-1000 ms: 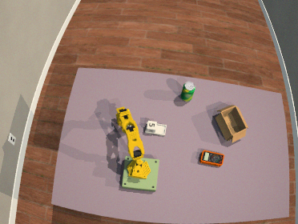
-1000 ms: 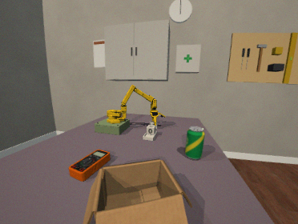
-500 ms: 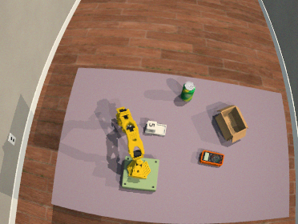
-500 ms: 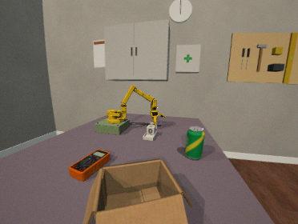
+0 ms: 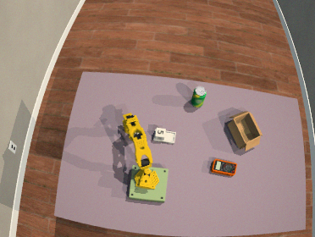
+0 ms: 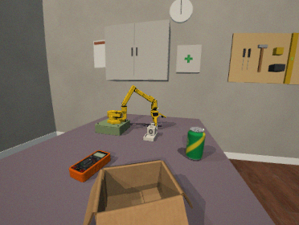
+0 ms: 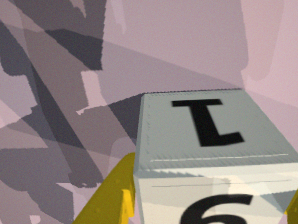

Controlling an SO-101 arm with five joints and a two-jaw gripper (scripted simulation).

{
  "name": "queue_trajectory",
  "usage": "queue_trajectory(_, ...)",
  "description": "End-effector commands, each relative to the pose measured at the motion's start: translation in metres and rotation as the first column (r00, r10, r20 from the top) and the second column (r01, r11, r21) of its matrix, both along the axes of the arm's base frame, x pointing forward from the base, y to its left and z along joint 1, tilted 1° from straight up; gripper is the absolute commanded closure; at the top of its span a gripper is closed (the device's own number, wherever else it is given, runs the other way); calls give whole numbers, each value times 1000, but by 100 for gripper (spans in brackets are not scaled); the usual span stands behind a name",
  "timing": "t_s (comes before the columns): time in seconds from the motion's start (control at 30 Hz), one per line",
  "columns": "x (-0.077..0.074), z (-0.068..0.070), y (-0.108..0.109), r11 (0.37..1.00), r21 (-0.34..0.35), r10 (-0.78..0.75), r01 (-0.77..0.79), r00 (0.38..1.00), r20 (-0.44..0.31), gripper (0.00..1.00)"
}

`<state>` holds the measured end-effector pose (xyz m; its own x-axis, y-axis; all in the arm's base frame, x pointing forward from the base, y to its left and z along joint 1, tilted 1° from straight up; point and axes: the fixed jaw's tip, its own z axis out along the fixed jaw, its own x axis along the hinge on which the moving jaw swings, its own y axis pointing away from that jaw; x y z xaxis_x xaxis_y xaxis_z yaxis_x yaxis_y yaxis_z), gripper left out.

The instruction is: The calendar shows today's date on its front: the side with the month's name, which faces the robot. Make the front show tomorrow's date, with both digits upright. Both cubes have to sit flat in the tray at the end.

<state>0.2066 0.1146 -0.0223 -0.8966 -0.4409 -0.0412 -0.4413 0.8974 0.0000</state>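
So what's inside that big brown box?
The cardboard box stands open, and only its bare brown floor and walls show. Its near wall hides the front part of the floor, so something small could be there.

Matt lilac mat [image 5: 93,199], plank wood floor [image 5: 169,38], brown cardboard box [image 5: 254,140], glossy green can [image 5: 198,98], matt white cube [image 7: 210,135]

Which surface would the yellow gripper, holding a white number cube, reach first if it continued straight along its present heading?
Probably the lilac mat: the gripper, shut on the white number cube, points downward at bare mat beyond the cube. Depth there is hard to judge.
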Motion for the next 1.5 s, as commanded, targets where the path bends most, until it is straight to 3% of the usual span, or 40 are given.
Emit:
queue_trajectory(0.0, -5, -7, -4, 1000, -14, 1, -1, 1000, -29, 100)
queue_trajectory(0.33, -5, -3, -4, 1000, -14, 1, -1, 1000, -29, 100)
queue_trajectory(1.0, -6, 41, -1, 1000, -14, 1, -1, 1000, -29, 100)
queue_trajectory(1.47, -5, 42, -1, 1000, 2, -1, 1, 1000, 1, 100)
